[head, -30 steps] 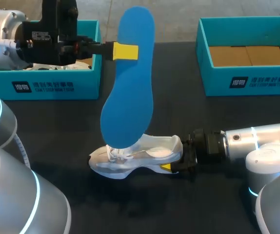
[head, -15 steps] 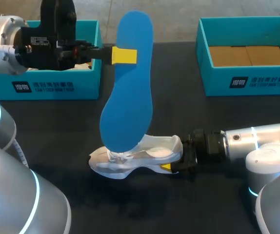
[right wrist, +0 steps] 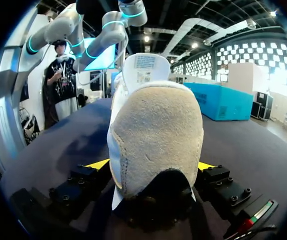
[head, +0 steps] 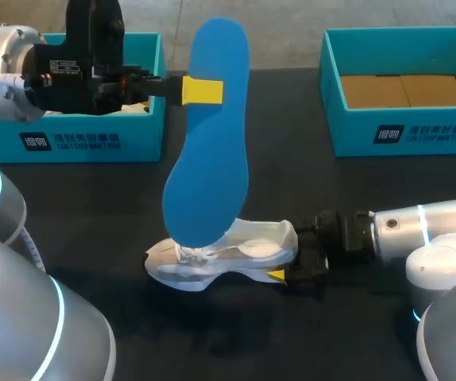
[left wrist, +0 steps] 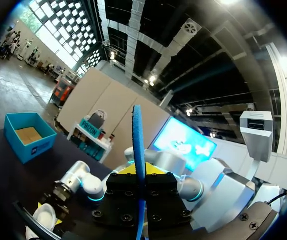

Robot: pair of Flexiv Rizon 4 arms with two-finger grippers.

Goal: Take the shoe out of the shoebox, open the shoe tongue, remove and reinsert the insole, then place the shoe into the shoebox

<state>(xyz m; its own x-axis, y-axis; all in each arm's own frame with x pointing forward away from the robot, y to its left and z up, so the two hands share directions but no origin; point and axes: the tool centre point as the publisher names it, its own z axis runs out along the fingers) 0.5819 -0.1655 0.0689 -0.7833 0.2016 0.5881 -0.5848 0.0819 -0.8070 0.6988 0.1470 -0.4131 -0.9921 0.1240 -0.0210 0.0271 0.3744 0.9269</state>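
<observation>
Head view first: a blue insole (head: pixel 208 143) is held on end above the black table (head: pixel 307 190), clamped near its upper part by the left gripper (head: pixel 203 90), whose yellow tips are closed flat against its two faces. In the left wrist view the insole (left wrist: pixel 137 140) is seen edge-on, running straight out between the fingers of the left gripper (left wrist: pixel 139 175). Its lower end is seen over the laces of the white shoe (head: pixel 228 252) (whether it touches cannot be told). The shoe is set near the table's middle, and its heel is between the open fingers of the right gripper (head: pixel 284 268). In the right wrist view the shoe (right wrist: pixel 156 130) is seen from the heel, not gripped by the right gripper (right wrist: pixel 152 167), one yellow tip on each side. The left shoebox (head: pixel 93 139) and the right shoebox (head: pixel 403 131) are placed at the far edge, well apart.
</observation>
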